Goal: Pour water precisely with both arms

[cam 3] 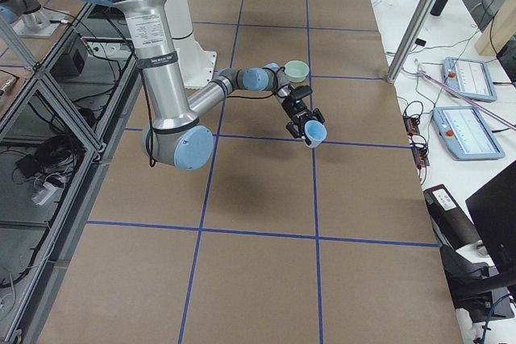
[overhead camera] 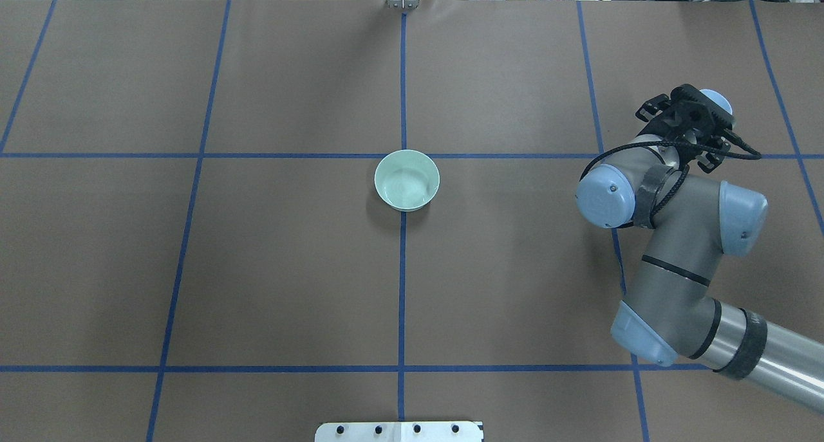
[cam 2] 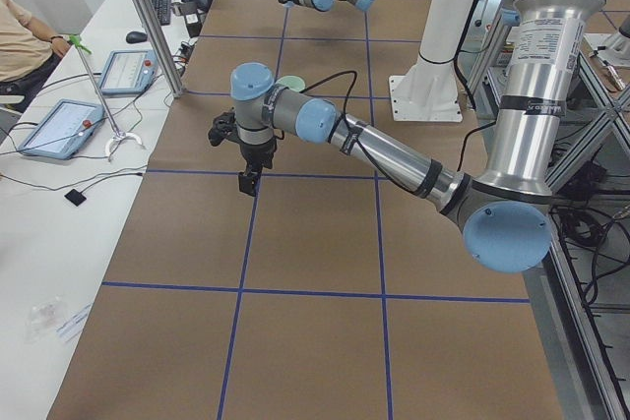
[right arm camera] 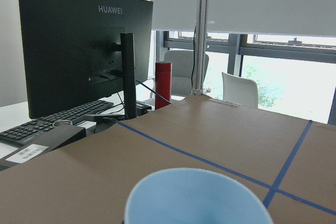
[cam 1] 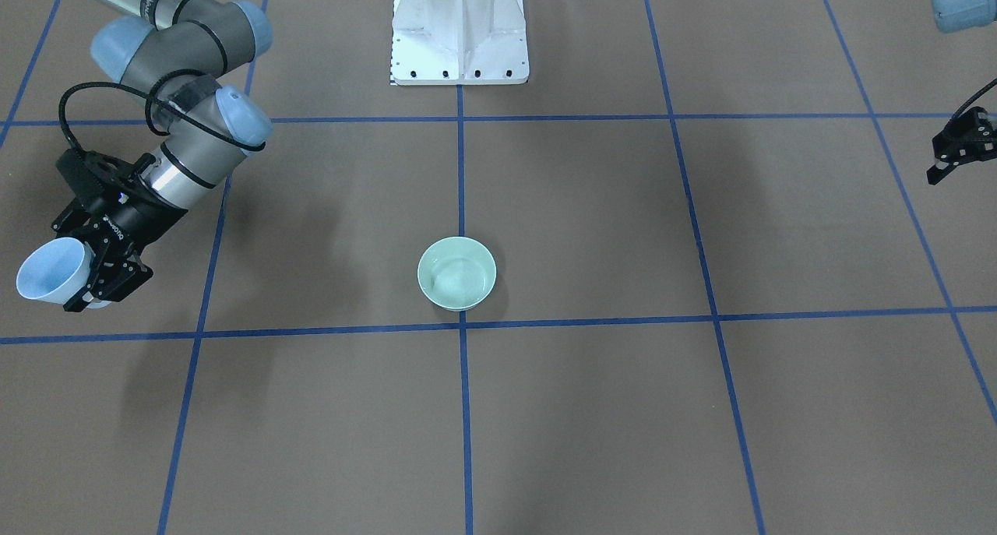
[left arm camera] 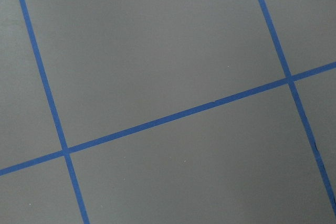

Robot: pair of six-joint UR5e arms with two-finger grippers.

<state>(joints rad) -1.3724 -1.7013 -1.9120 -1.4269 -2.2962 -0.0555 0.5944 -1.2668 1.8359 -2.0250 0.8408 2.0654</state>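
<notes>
On your brown worktop (cam 1: 592, 223) sits a green bowl (cam 1: 456, 273). Your right gripper (cam 1: 97, 274) pinches a blue cup (cam 1: 48, 272). The left gripper (cam 1: 960, 149) hangs apart; its jaws stand wide open.

The near right arm (cam 3: 201, 102) holds a blue cup (cam 3: 316, 134) beside a green bowl (cam 3: 297, 71).

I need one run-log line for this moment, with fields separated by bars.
right gripper: holds light blue cup, tilted | left gripper: empty, raised over table | pale green round bowl: centre, untouched

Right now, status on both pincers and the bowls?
Right pincer shut on blue cup, held off to the side. Left pincer empty, apparently open. Green bowl upright at table centre, nothing in the way.
</notes>
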